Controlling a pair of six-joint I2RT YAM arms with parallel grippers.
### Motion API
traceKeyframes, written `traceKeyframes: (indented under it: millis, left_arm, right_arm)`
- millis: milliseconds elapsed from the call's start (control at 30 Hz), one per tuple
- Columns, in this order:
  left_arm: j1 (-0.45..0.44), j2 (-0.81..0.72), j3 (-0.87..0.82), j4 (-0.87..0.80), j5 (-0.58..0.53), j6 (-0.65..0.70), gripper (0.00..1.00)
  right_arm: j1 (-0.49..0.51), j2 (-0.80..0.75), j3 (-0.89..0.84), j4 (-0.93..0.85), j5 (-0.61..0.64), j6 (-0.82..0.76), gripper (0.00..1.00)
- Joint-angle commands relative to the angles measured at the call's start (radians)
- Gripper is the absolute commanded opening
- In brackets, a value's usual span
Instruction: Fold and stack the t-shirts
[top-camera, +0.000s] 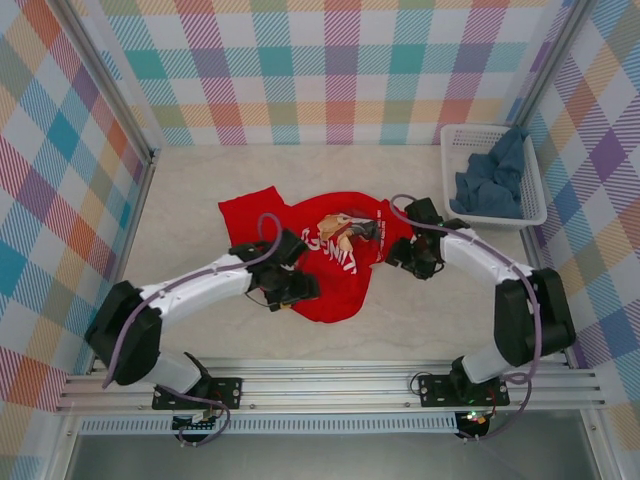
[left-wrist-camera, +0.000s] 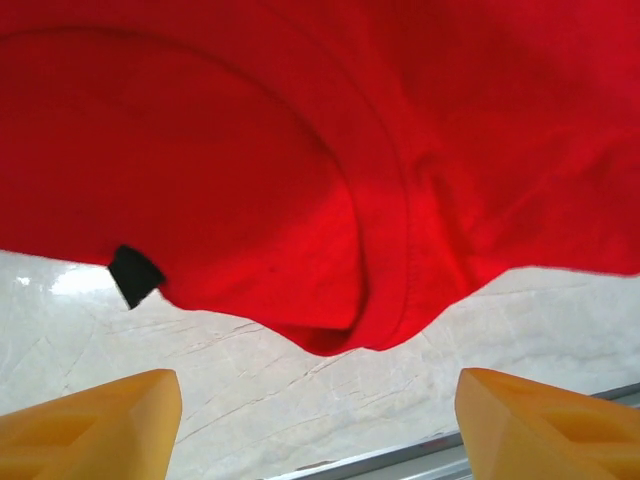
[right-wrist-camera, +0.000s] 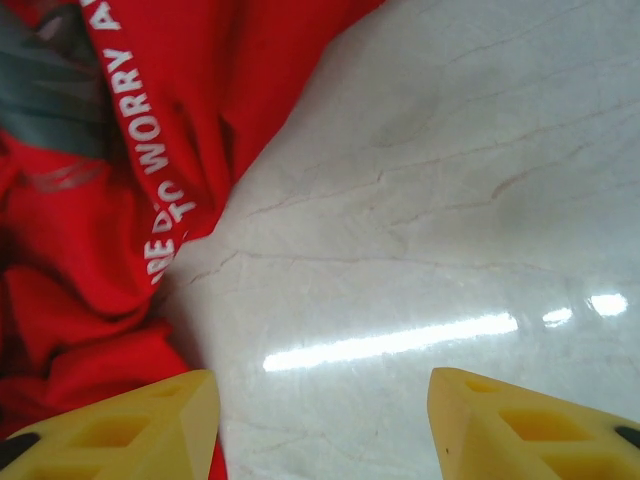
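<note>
My left gripper (left-wrist-camera: 318, 388) and right gripper (right-wrist-camera: 323, 385) gape released; I'd pinch the crumpled bright red cloth t-shirt (top-camera: 340, 292) squarely by its hem.

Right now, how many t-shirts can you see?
2: the red t-shirt crumpled on the table, the blue-grey t-shirt bunched in the white basket. Others may hide beneath it.

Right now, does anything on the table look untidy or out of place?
Yes. The bright red t-shirt lies rumpled in the middle of the table, its print bunched. The dusty blue-grey t-shirt is heaped unfolded in the white plastic lattice basket.
</note>
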Motion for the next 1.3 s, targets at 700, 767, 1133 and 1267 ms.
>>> traceKeyframes:
  millis: [700, 767, 1133, 1267]
  left_arm:
    - [-0.297, 0.502, 0.401, -0.063, -0.440, 0.364, 0.16]
    - [-0.291, 0.498, 0.407, -0.072, -0.499, 0.343, 0.00]
    - [-0.145, -0.012, 0.320, -0.055, -0.508, 0.340, 0.00]
    - [-0.130, -0.199, 0.320, -0.062, -0.517, 0.386, 0.00]
  right_arm:
    - [-0.076, 0.325, 0.215, 0.075, -0.041, -0.038, 0.19]
    - [-0.076, 0.294, 0.212, 0.089, -0.037, -0.046, 0.09]
    - [-0.075, -0.061, 0.300, 0.018, 0.000, -0.123, 0.00]
    - [-0.075, -0.186, 0.342, -0.009, -0.018, -0.142, 0.00]
